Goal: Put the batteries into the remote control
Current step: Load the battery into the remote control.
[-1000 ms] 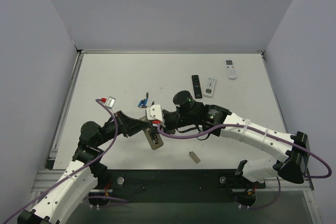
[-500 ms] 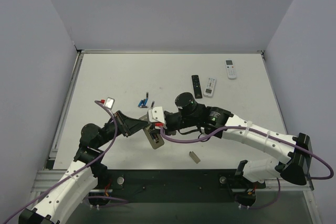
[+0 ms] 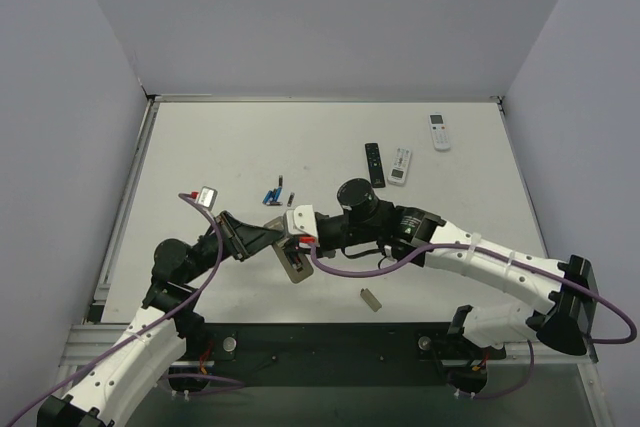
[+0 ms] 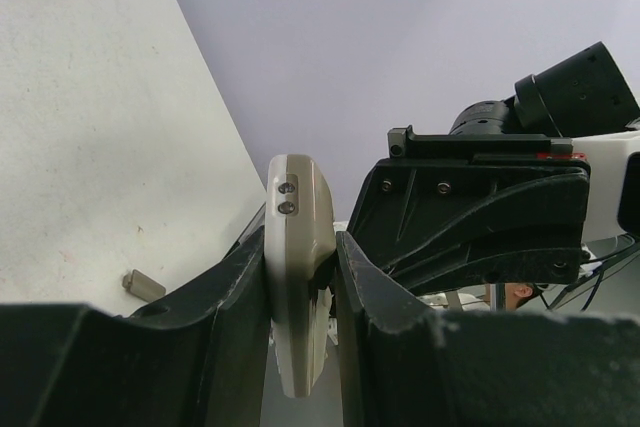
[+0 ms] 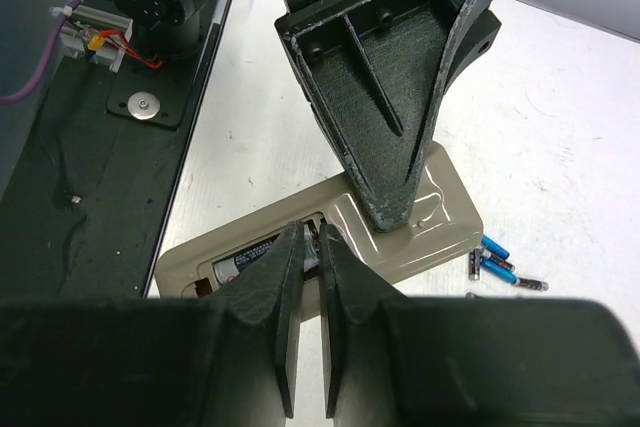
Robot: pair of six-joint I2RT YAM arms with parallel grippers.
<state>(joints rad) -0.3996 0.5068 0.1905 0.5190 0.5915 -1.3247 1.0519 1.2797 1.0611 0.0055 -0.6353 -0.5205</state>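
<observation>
The left tool (image 4: pixel 300 277) pinches the remote control (image 5: pixel 420 222) by its front and back faces, grey-tan back up, so the open recess (image 5: pixel 200 282) faces the right tool (image 5: pixel 312 247), its fingers pressed together at a battery (image 5: pixel 245 259) lying in that recess (spare batteries (image 5: pixel 497 265) lie on the counter (image 5: pixel 560 127)).

Left gripper (image 4: pixel 298 257) crowds right gripper (image 5: pixel 310 243) over remote control (image 5: pixel 445 215).

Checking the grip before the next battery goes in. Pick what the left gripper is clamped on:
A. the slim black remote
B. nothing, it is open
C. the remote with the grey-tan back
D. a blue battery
C: in the left wrist view the left gripper presses a finger against each face of the remote control, and the right wrist view shows its grey-tan back.
</observation>
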